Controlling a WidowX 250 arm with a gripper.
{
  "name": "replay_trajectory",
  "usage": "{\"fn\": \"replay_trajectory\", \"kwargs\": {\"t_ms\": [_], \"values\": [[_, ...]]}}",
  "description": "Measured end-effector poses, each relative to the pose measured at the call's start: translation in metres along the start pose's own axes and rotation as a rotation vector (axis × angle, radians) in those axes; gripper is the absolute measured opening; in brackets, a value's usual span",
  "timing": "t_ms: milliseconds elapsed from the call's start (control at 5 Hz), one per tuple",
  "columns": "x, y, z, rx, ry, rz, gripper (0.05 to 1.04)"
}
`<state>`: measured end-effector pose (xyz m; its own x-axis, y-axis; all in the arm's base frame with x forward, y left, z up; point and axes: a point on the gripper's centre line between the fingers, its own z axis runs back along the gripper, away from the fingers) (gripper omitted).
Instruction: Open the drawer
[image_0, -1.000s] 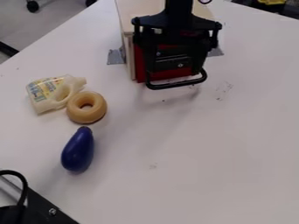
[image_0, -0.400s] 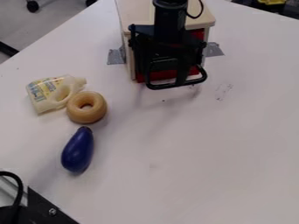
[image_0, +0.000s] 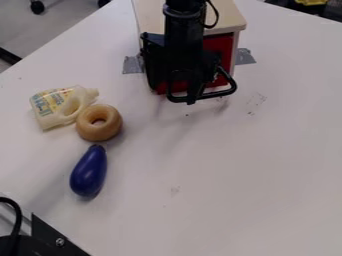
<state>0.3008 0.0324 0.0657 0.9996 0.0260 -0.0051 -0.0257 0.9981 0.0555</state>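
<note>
The gripper (image_0: 190, 95) hangs down at the top centre, in front of the drawer box and over the handle's area. Behind it, the red drawer front (image_0: 221, 47) shows to its right, set flush in a light wooden box (image_0: 224, 19). The black drawer handle (image_0: 225, 92) sticks out at the lower front, and the gripper's lower end overlaps it in view; contact cannot be made out. Much of the drawer front is hidden by the arm.
A toy detergent bottle (image_0: 51, 116), a tan ring (image_0: 89, 130) and a blue eggplant (image_0: 89, 173) lie on the white table (image_0: 220, 185) at the left. Grey tape (image_0: 245, 56) flanks the box. A black metal part (image_0: 57, 239) occupies the lower left corner.
The gripper and arm have shifted left and turned in front of the drawer, uncovering more red on the right. The handle and the loose toys stay in place.
</note>
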Motion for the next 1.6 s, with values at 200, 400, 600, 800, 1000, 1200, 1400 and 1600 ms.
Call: {"fn": "replay_trajectory", "kwargs": {"t_ms": [200, 400, 600, 800, 1000, 1200, 1400, 1600], "values": [[0.0, -0.003, -0.006, 0.003, -0.019, -0.104, 0.999], [-0.007, -0.006, -0.02, 0.042, -0.034, -0.195, 0.999], [-0.01, -0.015, -0.029, 0.074, -0.086, -0.302, 0.999], [-0.011, -0.018, -0.037, 0.086, -0.13, -0.366, 0.999], [-0.012, -0.02, -0.039, 0.104, -0.14, -0.405, 0.999], [-0.013, -0.025, -0.032, 0.115, -0.145, -0.415, 0.999], [-0.01, -0.033, -0.011, 0.099, -0.188, -0.408, 0.999], [0.002, -0.038, 0.005, 0.079, -0.216, -0.398, 0.999]]}}
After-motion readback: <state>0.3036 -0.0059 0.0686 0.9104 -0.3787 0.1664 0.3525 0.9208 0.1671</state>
